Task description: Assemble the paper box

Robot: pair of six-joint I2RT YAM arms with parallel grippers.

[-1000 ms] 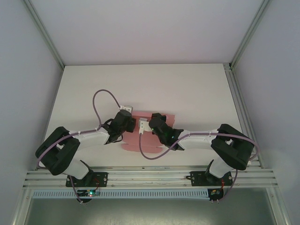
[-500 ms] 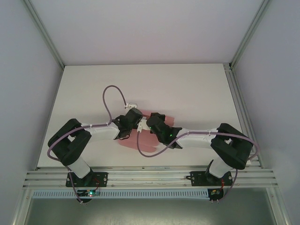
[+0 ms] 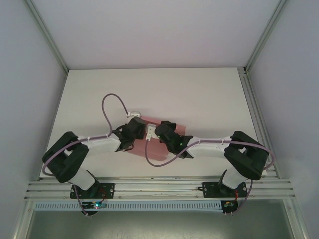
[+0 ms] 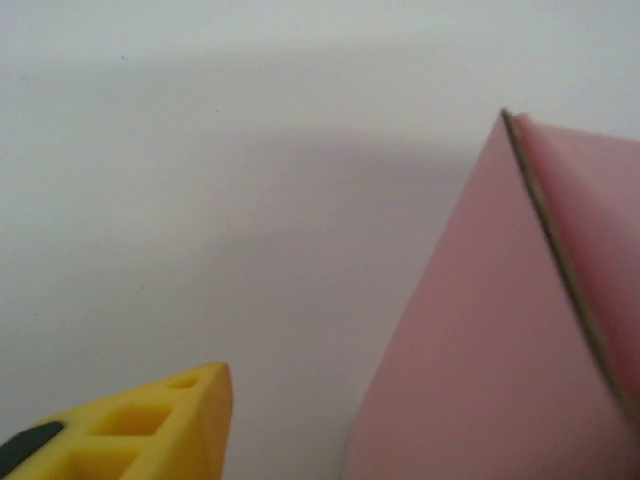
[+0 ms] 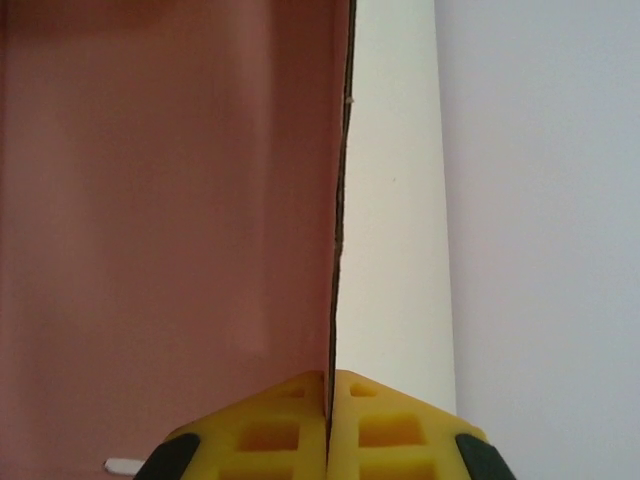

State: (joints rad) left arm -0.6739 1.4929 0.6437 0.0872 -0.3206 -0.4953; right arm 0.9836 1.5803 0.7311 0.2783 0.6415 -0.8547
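Observation:
The pink paper box (image 3: 160,150) lies as a partly folded card sheet on the white table (image 3: 199,94), mostly under both grippers. My right gripper (image 3: 153,136) is shut on a raised panel of the paper box (image 5: 170,200), whose thin edge stands upright between the yellow fingertips of that gripper (image 5: 329,385). My left gripper (image 3: 141,134) sits at the card's left side, and its jaws stand apart. One yellow finger (image 4: 150,430) shows at the lower left, clear of a lifted flap of the paper box (image 4: 480,350). The other finger is hidden.
White enclosure walls and metal frame posts (image 3: 47,35) border the table on three sides. Purple cables (image 3: 107,107) loop off both arms. A rail (image 3: 159,186) runs along the near edge by the arm bases.
The left arm swung in toward the card, then drew back slightly to the left. The right arm has shifted only slightly and keeps its grip.

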